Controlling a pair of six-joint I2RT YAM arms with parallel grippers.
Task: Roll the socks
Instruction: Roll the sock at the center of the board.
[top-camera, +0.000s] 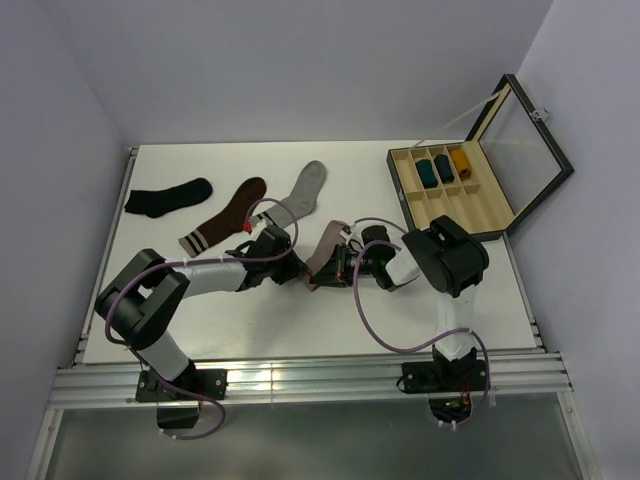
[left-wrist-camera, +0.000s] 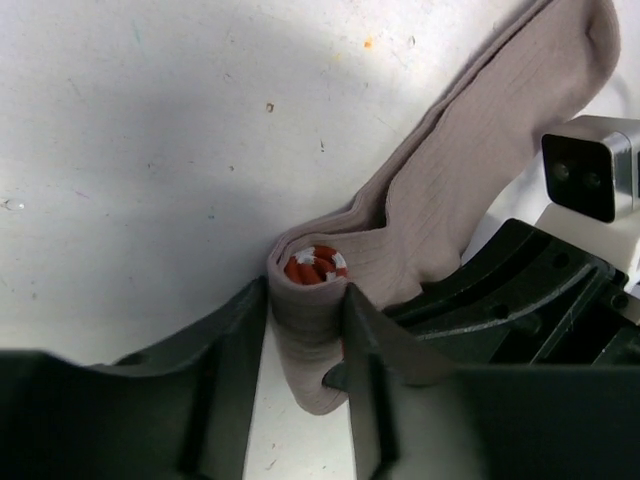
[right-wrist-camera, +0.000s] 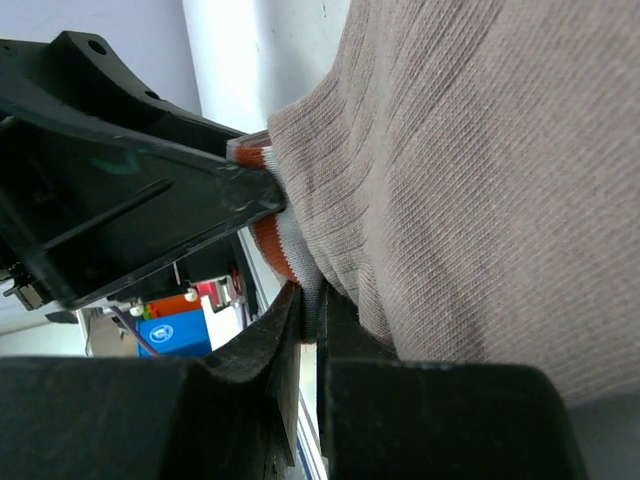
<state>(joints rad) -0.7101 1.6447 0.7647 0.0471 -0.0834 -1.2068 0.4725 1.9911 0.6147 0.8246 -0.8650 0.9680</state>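
**Both hands on the pink sock (left-wrist-camera: 450, 170) at mid-tabletop, its cuff end wound into a small roll.**

At the far left lie a black sock (top-camera: 165, 197) and a brown sock (top-camera: 225, 215). Next comes the grey sock (top-camera: 305, 188), flat and not yet rolled. The left hand (left-wrist-camera: 305, 335) pinches the roll from both sides, with the red-and-white cuff showing as its core. The rest of the pink sock runs off toward the far edge of the table. Just beside it, the right hand (right-wrist-camera: 308, 330) has its fingers pressed nearly together on a thin edge of the same cuff end. An open box (top-camera: 470, 185) stands at the far right. The step in hand looks to be winding the roll further. To do it well, I'd keep the squeeze firm so the core cannot spring open, hold the loose length straight and taut, and let go with only one hand at a time.
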